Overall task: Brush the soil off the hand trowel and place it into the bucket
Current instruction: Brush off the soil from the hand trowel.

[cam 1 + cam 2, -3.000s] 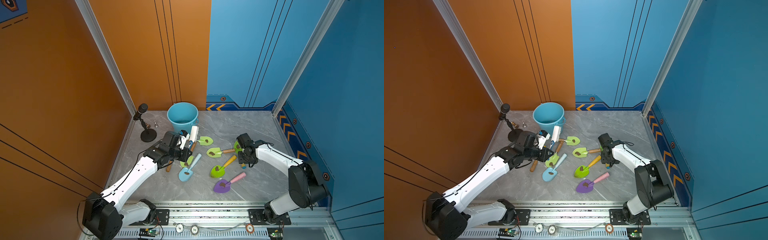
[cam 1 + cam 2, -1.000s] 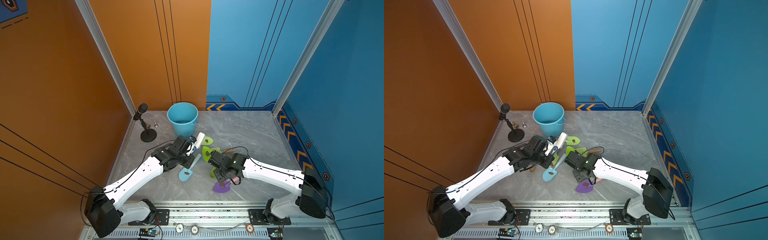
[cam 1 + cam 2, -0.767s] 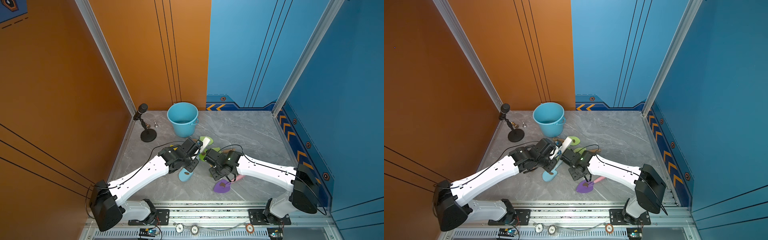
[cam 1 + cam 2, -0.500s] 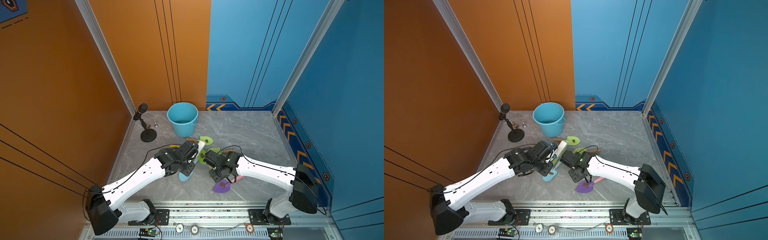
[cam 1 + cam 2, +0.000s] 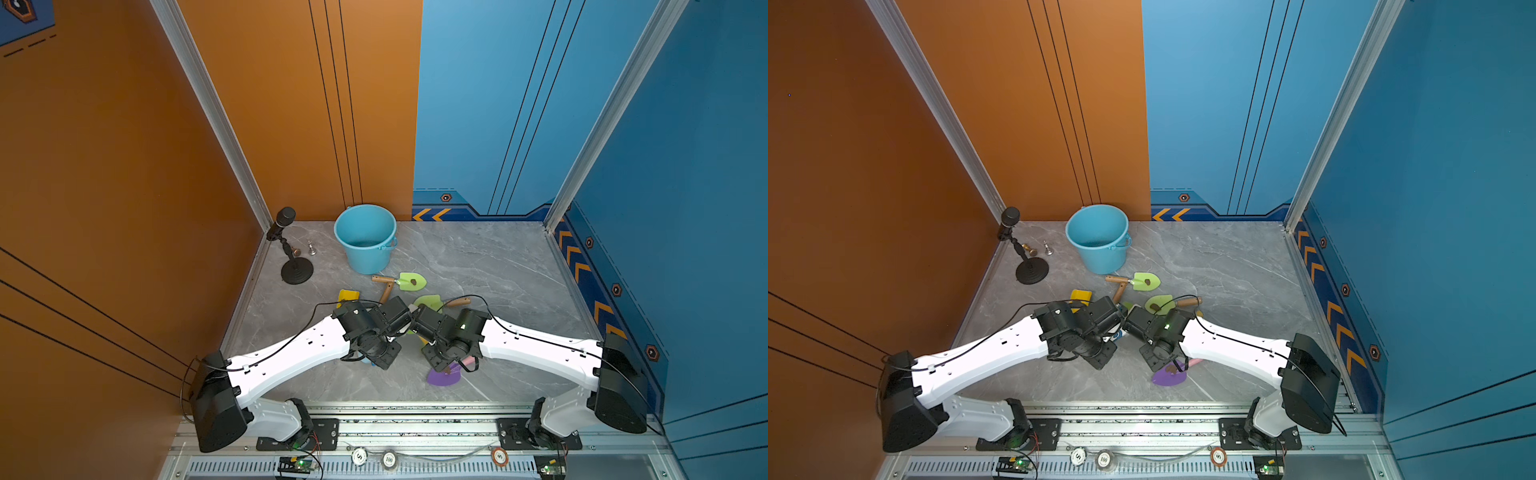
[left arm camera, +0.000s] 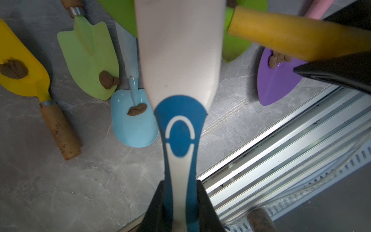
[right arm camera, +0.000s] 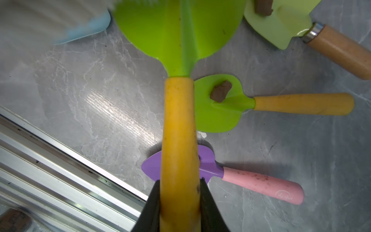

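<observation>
The right arm has swung in from the side of the grey marble-patterned table point(image 5: 478, 266) and now meets the left arm over its middle, toward the front edge; three seconds ago the right arm was still out near the right edge. The left gripper point(image 6: 180, 192) has its jaws pinched narrow on the slim handle of the white-and-blue plastic brush point(image 6: 178, 60). The right gripper point(image 7: 179, 192), all but closed, clamps the yellow handle of the bright-green hand trowel point(image 7: 177, 32) and holds it clear of the table.

The brush head now lies across the blade, and its bristles show as a white blur at the blade's far edge in the right wrist view. Brushing looks to be under way, with the drop-off still to come.

The held trowel has a broad, rounded blade with a raised centre rib. The face turned to the wrist camera carries no lump; its other face cannot be seen. Dark-brown soil point(image 6: 137, 110) still sits on the light-blue trowel point(image 6: 133, 124) lying below.

The round light-blue plastic bucket point(image 5: 370, 259) stands upright by the back edge, toward the back left corner, well apart from both grippers.
</observation>
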`<state>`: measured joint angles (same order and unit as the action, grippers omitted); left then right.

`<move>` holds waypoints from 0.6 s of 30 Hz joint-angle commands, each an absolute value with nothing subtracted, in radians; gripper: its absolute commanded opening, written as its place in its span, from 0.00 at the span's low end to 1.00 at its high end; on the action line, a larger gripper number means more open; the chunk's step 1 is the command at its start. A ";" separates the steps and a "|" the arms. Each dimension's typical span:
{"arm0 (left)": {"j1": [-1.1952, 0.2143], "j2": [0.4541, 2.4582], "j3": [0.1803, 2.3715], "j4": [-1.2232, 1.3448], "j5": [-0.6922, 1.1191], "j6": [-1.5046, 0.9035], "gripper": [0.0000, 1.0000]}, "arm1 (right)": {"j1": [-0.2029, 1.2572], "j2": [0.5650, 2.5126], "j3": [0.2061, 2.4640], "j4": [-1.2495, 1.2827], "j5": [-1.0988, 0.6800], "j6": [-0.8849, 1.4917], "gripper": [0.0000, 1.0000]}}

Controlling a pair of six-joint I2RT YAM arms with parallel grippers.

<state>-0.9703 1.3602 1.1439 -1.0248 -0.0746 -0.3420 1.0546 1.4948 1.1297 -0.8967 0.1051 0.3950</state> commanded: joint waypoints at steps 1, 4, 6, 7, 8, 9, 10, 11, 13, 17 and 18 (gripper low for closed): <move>-0.977 1.386 1.189 -1.038 -0.048 -0.354 0.00 | 1.062 1.455 1.106 -0.876 0.124 0.383 0.05; -0.977 1.422 1.200 -1.029 -0.027 -0.346 0.00 | 1.063 1.439 1.092 -0.874 0.122 0.390 0.05; -0.976 1.448 1.206 -1.027 -0.033 -0.336 0.00 | 1.065 1.427 1.083 -0.872 0.120 0.395 0.05; -0.970 1.460 1.206 -1.027 -0.041 -0.329 0.00 | 1.068 1.423 1.077 -0.873 0.121 0.400 0.05; -0.958 1.468 1.203 -1.022 -0.041 -0.324 0.00 | 1.070 1.418 1.073 -0.873 0.120 0.402 0.05; -0.943 1.474 1.200 -1.016 -0.031 -0.322 0.00 | 1.071 1.415 1.069 -0.874 0.121 0.403 0.05; -0.923 1.478 1.193 -1.007 -0.022 -0.319 0.00 | 1.074 1.413 1.066 -0.877 0.121 0.407 0.05; -0.907 1.482 1.187 -1.001 -0.024 -0.317 0.00 | 1.078 1.411 1.062 -0.878 0.121 0.411 0.05; -0.878 1.482 1.178 -1.000 -0.051 -0.308 0.00 | 1.083 1.407 1.059 -0.885 0.122 0.417 0.05; -0.804 1.445 1.142 -0.987 -0.070 -0.301 0.00 | 1.094 1.404 1.041 -0.889 0.114 0.431 0.05; -0.787 1.433 1.135 -0.983 -0.065 -0.297 0.00 | 1.094 1.405 1.035 -0.889 0.108 0.431 0.05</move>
<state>-0.8276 1.4727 1.1603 -0.9798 -0.0422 -0.3084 1.0863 1.4330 1.0554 -0.8963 0.1066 0.4076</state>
